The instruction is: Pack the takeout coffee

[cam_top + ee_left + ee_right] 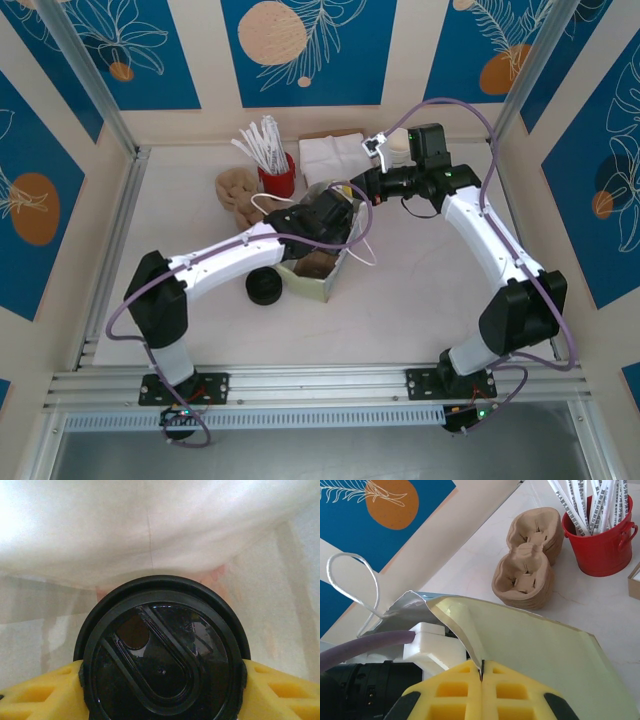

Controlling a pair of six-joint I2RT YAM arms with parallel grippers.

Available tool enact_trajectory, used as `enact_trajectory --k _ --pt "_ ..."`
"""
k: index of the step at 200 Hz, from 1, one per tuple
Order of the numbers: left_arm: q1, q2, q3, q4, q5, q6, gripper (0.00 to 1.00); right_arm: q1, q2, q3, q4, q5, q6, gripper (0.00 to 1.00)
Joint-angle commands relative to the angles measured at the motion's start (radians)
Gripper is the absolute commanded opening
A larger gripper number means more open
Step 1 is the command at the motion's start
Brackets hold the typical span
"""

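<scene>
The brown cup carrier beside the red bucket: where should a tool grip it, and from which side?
Grip the carrier at its narrow waist between the two wells, coming from above. It lies flat with the wells up, and the waist looks the slimmest part to span. The bucket stands close beside it, so a sideways approach seems crowded.

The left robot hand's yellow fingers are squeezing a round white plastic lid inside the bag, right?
Not quite. The round plastic lid is black, not white; the left wrist view shows it. The rest is right: the left gripper has its yellow fingers pressed on both sides of it, inside the pale bag.
</scene>
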State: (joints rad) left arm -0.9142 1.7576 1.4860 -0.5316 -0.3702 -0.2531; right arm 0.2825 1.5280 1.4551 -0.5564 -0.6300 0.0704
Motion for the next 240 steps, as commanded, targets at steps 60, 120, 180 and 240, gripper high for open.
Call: enact_trajectory --k 60,120,180,240 --pt "0.055 0.070 0.056 -0.022 0.038 -0.040 0.65 -0.017 0.084 0.046 -0.026 -0.090 -0.004 0.15" --pt "0.081 0.125 0.106 -0.059 0.079 -0.067 0.66 -0.029 0.161 0.281 -0.150 -0.016 0.006 0.40" --pt "0.102 0.197 0.184 -0.100 0.108 -0.091 0.66 -0.037 0.056 0.214 -0.088 0.061 0.068 0.51" --pt "0.126 0.297 0.327 -0.214 0.156 -0.089 0.67 -0.055 -0.125 0.093 -0.068 0.234 0.178 0.52"
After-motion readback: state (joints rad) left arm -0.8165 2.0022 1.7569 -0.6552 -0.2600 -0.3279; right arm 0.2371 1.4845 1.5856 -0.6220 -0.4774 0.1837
